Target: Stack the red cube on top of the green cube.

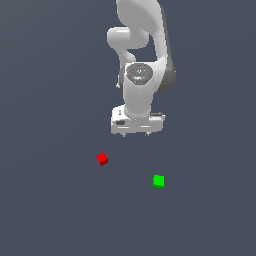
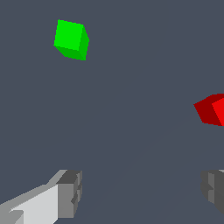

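The red cube (image 1: 102, 159) lies on the flat grey floor, toward the exterior view's left, and shows at the edge of the wrist view (image 2: 211, 109). The green cube (image 1: 158, 181) rests apart from it, toward the exterior view's right (image 2: 71, 40). My gripper (image 1: 138, 134) hangs above the floor behind both cubes, its short fingertips (image 1: 147, 133) just visible under the white hand. In the wrist view the two fingers (image 2: 70, 192) stand wide apart with nothing between them, so my gripper (image 2: 142, 192) is open. Neither cube touches it.
The grey floor (image 1: 50, 210) stretches flat in every direction with no other objects or edges in sight. The white arm (image 1: 142, 45) rises behind the gripper at the top of the exterior view.
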`<state>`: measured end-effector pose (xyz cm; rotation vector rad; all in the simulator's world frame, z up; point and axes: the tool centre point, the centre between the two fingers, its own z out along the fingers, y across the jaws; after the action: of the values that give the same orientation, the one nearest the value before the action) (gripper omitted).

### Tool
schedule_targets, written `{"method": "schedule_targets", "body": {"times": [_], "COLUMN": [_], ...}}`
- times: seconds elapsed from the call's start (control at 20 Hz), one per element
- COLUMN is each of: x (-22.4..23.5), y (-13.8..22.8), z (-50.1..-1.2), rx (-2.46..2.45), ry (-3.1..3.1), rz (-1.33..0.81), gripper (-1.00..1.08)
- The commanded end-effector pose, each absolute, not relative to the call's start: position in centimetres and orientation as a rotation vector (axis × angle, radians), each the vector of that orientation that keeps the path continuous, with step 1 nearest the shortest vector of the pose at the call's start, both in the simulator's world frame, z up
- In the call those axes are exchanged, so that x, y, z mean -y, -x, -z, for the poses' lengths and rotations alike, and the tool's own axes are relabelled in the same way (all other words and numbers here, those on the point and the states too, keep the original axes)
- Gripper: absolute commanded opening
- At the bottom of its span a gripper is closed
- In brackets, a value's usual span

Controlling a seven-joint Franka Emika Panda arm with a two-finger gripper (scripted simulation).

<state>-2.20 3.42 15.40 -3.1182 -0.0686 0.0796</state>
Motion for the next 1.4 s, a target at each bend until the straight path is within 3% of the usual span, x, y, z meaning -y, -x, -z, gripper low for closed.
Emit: {"method": "schedule_targets", "body": {"times": [0.0,0.6,1.35], "x": [-3.4,-1.2,6.8], "y": [2.2,2.1,0.3], "z": [-15.4,-14.3,-10.1], "rx": [0.069,0.169,0.541], "ry": [3.118,3.118,3.087], "rz": [-0.08,-0.07,-0.032], "gripper": [1.0,1.0,1.0]}}
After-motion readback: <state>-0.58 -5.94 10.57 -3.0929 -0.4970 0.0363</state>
